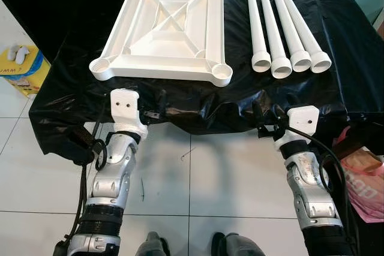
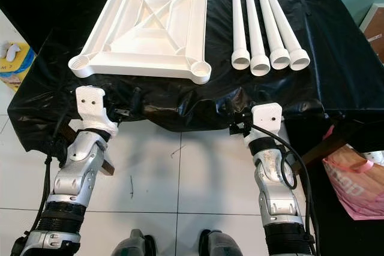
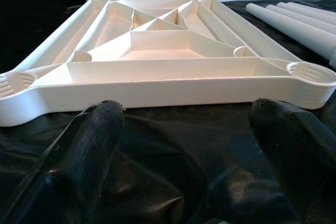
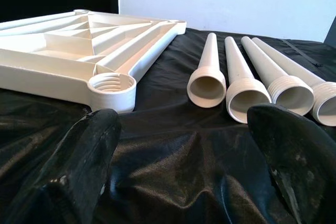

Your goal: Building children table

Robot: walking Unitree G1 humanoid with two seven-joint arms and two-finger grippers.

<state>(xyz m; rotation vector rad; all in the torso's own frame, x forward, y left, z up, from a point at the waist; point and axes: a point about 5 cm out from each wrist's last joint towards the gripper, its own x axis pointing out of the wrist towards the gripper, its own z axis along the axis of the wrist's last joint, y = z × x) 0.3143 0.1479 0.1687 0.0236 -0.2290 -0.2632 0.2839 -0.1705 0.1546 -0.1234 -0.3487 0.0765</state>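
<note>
The likeliest trouble from here is a leg rolling off or the loose black sheet bunching under a finger, because the legs are round, lie free and unrestrained, and the sheet is slack and wrinkled right where both grippers rest; a finger that drags it could shift the parts on top. The right gripper stands wide open and holds nothing, its 2 black fingers splayed over the near edge of the sheet. Just ahead of it lie the 4 white table legs side by side, threaded open ends toward it, and ahead to its inner side sits the threaded corner socket of the tabletop. The left gripper is equally spread and empty, its fingers low over the sheet and close to, but not touching, the near rim of the upturned white tabletop, which lies ribbed side up directly ahead. No leg is screwed in yet, so assembly looks unstarted.
</note>
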